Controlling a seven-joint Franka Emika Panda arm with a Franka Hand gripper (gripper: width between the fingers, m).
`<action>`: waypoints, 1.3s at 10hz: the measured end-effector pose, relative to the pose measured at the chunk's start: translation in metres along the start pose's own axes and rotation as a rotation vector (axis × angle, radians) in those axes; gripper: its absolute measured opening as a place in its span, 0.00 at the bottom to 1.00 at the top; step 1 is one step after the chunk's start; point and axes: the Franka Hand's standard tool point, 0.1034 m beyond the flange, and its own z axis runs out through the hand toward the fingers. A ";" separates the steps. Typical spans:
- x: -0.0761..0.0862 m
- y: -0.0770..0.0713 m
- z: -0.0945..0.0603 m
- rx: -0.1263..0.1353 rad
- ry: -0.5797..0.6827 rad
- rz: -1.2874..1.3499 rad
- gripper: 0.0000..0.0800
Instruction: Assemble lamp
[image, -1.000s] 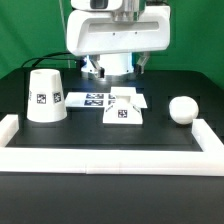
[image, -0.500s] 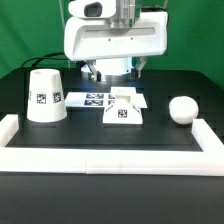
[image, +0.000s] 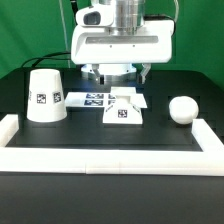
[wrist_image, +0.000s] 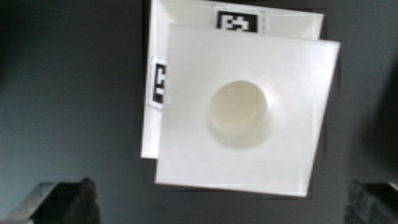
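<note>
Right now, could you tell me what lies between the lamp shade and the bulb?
In the exterior view, the square base sits between the shade and the bulb, with the marker board behind it toward the shade.

Shade at the exterior view's left, bulb right, base between, in front of the marker board.

The table is black with a white rim around it. A white shade stands wide end down on the exterior view's left. A round bulb sits on the right, well apart. In the middle lies the flat marker board. The square base stands in front of it.
</note>
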 end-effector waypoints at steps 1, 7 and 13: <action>-0.001 -0.001 0.002 0.010 -0.009 0.021 0.87; -0.005 0.000 0.011 0.039 -0.016 0.086 0.87; -0.019 -0.006 0.033 0.044 -0.025 0.102 0.87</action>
